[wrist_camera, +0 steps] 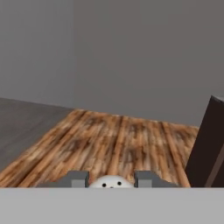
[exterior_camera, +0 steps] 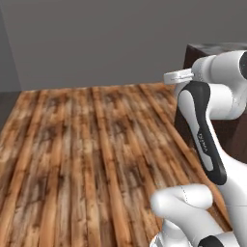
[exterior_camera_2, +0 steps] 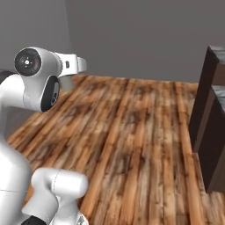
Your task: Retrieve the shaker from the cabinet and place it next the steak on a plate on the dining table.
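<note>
The biggest risk from here is a collision on the drive. The dark brown cabinetry point(exterior_camera_2: 210, 118) stands close on the right, and the arm point(exterior_camera: 205, 130) is folded high above the base, so a tight turn could swing an elbow or the carried load into that dark side panel. The bench with the plate and steak is not visible, so the base has floor to cover; any jolt over the wooden floor point(exterior_camera: 87, 154) could work the load loose.

The smaller risk is the grip itself. In the hand view the hand point(wrist_camera: 111, 180) is closed narrow on the shaker point(wrist_camera: 111, 182), whose pale, dotted cap peeks up between the two grey fingertips point(wrist_camera: 78, 179). How deep the pinch sits I cannot tell, so a slip is possible.

The arm is tucked, upper links bent back over the base, wrist held level and pointing forward over open floor toward the grey wall point(wrist_camera: 113, 52).
</note>
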You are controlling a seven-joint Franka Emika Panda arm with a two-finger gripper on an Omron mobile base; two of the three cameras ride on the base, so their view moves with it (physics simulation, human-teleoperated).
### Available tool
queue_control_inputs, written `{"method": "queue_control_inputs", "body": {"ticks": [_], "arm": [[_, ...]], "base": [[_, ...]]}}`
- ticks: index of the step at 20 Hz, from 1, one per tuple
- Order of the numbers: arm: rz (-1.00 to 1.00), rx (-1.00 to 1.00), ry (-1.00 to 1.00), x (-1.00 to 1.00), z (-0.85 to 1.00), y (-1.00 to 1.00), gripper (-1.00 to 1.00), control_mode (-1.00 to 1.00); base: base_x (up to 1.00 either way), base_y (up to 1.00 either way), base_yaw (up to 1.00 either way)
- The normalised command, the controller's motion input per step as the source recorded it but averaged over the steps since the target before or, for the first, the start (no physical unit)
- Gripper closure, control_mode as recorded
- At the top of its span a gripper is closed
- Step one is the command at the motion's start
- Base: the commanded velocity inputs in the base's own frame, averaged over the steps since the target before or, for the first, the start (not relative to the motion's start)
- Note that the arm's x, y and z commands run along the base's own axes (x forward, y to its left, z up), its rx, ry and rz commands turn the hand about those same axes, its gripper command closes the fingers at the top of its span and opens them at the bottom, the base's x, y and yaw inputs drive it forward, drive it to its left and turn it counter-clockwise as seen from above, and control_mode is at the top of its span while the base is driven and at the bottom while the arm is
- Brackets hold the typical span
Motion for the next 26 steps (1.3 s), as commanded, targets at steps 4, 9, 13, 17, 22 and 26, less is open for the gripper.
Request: {"method": "queue_control_inputs", "body": {"ticks": [4,9,13,17,22,26], "arm": [[0.0,0.0,0.0,0.0,0.0,0.0,1.0,1.0],[0.0,0.0,0.0,0.0,0.0,0.0,1.0,1.0],[0.0,0.0,0.0,0.0,0.0,0.0,1.0,1.0],[0.0,0.0,0.0,0.0,0.0,0.0,1.0,1.0],[0.0,0.0,0.0,0.0,0.0,0.0,1.0,1.0],[0.0,0.0,0.0,0.0,0.0,0.0,1.0,1.0]], "base": [[1.0,0.0,-0.15],[1.0,0.0,-0.19],[1.0,0.0,-0.18],[1.0,0.0,-0.22],[1.0,0.0,-0.25],[1.0,0.0,-0.29]]}}
